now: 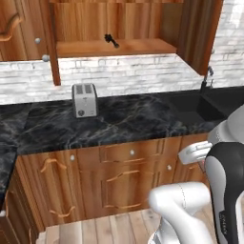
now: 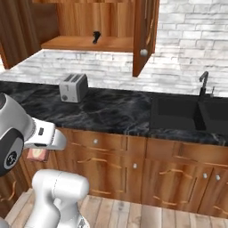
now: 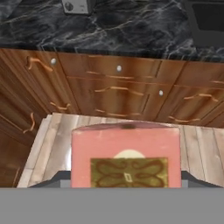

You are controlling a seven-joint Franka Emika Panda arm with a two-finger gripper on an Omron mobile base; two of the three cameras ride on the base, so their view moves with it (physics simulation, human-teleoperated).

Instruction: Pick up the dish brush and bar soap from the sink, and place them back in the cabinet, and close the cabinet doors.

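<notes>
The pincer (image 3: 126,186) grips the bar soap (image 3: 125,155), low centre of the hand view, a stiff, light, likely slippery block best squeezed across its flat sides.

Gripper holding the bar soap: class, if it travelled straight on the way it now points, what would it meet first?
Probably the wooden floor just before the lower drawers; the gripper, shut on the bar soap, points down and forward, though depth is uncertain.
</notes>
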